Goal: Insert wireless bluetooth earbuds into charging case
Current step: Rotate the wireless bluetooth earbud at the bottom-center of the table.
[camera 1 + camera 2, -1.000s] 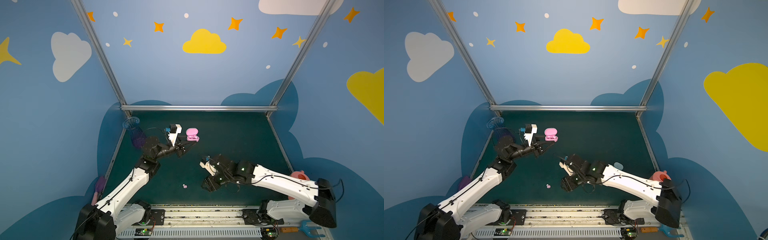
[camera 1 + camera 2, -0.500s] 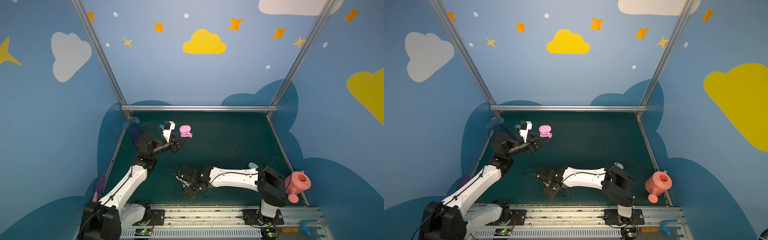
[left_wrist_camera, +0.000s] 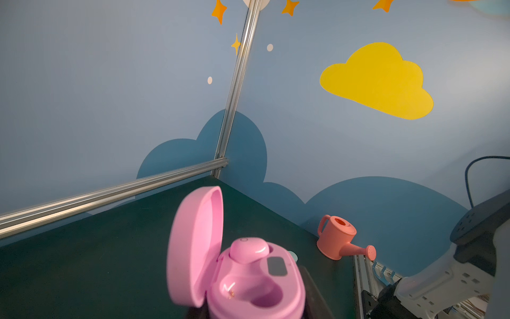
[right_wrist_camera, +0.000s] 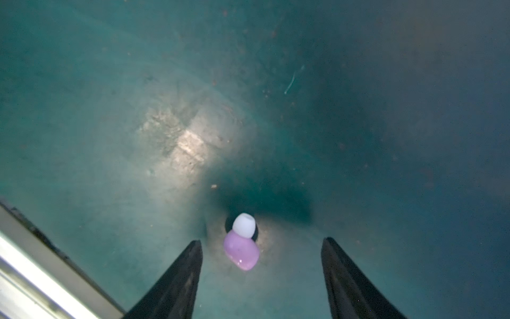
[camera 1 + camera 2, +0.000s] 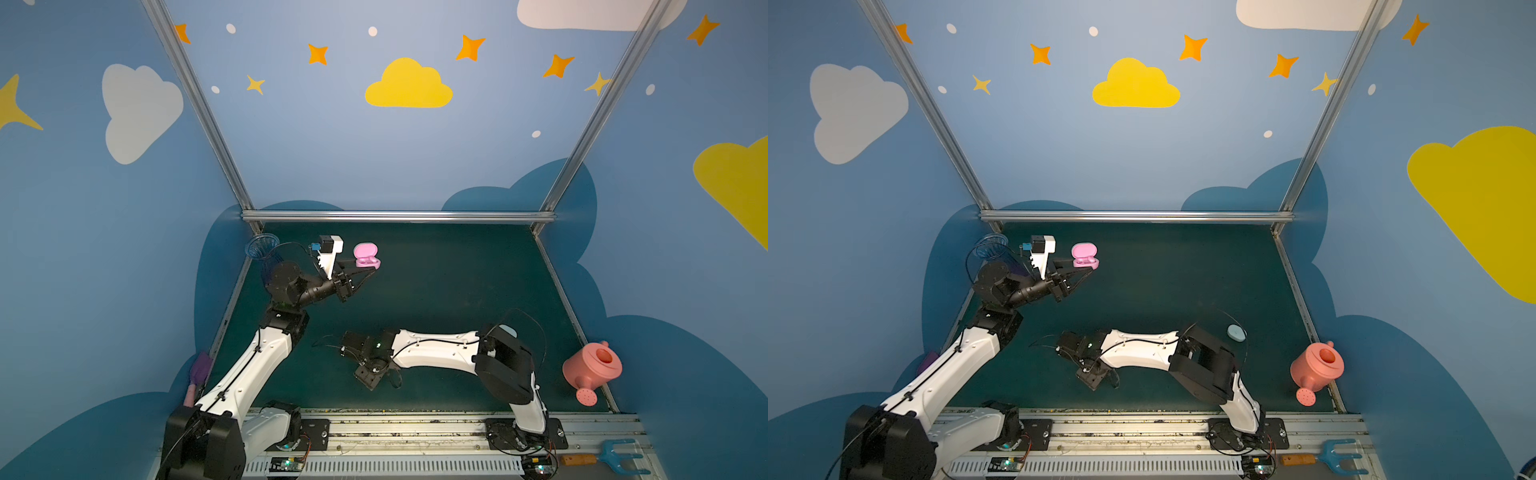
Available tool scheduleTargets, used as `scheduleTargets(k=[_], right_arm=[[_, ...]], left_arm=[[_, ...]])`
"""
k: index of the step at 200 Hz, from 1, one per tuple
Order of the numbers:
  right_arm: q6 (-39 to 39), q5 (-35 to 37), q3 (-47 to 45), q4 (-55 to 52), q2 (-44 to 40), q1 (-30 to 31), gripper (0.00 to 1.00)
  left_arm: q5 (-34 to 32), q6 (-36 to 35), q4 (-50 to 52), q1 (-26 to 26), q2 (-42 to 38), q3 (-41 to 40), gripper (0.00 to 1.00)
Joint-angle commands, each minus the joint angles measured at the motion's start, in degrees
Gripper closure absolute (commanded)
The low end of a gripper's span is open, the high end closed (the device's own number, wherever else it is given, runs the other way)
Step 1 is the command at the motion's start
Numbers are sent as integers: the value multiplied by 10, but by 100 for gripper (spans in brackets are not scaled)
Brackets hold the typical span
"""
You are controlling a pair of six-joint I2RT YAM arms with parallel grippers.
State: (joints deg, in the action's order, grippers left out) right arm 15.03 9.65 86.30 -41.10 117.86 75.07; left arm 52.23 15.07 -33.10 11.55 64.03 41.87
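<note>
My left gripper [image 5: 370, 270] is shut on the base of the pink charging case [image 5: 367, 256] [image 5: 1085, 257] and holds it above the back left of the table, lid open. In the left wrist view the case [image 3: 256, 284] has one pink earbud [image 3: 248, 250] seated in a socket, and the other socket is empty. My right gripper [image 4: 262, 241] is low over the mat near the front middle, jaws open. A pink earbud with a white tip [image 4: 241, 248] lies on the mat between its fingers, touching neither. In both top views the right gripper [image 5: 369, 377] hides that earbud.
A pale blue case [image 5: 1236, 332] lies on the mat behind the right arm's elbow. A coral watering can [image 5: 592, 370] stands at the right edge, with a blue rake [image 5: 619, 457] on the front rail. A clear blue cup [image 5: 262, 247] and a purple tool [image 5: 199, 372] are at the left.
The right arm has swung left and down toward the front, and its open jaws now straddle the pink earbud on the mat. The left arm has drawn the pink case slightly left and up.
</note>
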Motion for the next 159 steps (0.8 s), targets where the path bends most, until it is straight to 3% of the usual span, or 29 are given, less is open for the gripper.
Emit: scheduleTargets(k=[1, 34, 159], right_arm=[[-13, 18, 26, -50, 18, -5, 32], [-22, 31, 54, -91, 43, -10, 32], [-22, 84, 56, -75, 21, -25, 33]], left_arm=[[11, 7, -25, -5, -2, 3, 91], [11, 11, -28, -5, -3, 3, 91], [12, 21, -39, -5, -4, 1, 91]])
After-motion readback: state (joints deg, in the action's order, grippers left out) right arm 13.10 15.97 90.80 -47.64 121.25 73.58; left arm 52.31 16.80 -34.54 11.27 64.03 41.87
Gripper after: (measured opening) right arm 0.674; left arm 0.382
